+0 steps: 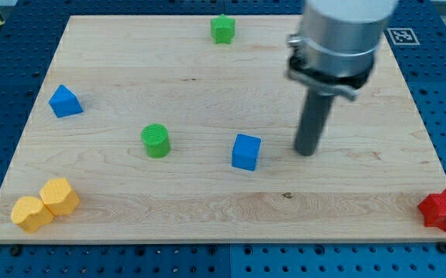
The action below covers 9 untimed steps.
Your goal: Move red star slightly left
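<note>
The red star (442, 209) sits at the counter (207, 208)'s bottom right corner in the view, right against the edge, well apart from the tip (306, 151), which rests just right of the blue cube (246, 151). There is no pincer, only the bare rod, so a push not squarely from the star's right could probably slide it off the edge. The star looks roughly symmetrical, with no clear long axis or facing.

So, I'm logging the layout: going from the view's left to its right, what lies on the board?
Yellow blocks → blue triangular block → green cylinder → green star → blue cube → my tip → red star.
</note>
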Tool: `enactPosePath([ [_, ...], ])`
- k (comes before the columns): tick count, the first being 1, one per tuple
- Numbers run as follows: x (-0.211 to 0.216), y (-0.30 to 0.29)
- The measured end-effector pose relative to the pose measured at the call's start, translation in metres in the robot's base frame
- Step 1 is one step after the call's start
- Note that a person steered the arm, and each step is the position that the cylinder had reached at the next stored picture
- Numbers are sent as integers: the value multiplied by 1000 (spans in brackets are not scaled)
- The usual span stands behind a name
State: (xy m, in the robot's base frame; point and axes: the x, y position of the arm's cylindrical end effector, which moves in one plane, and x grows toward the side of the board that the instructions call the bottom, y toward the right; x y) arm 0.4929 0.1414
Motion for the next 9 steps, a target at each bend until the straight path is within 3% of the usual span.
enactPosePath([
  [1, 2, 92],
  [2, 42, 172],
  [3, 66, 203],
  [4, 73, 203],
  [5, 120, 203],
  [7, 122, 178],
  [9, 98, 141],
])
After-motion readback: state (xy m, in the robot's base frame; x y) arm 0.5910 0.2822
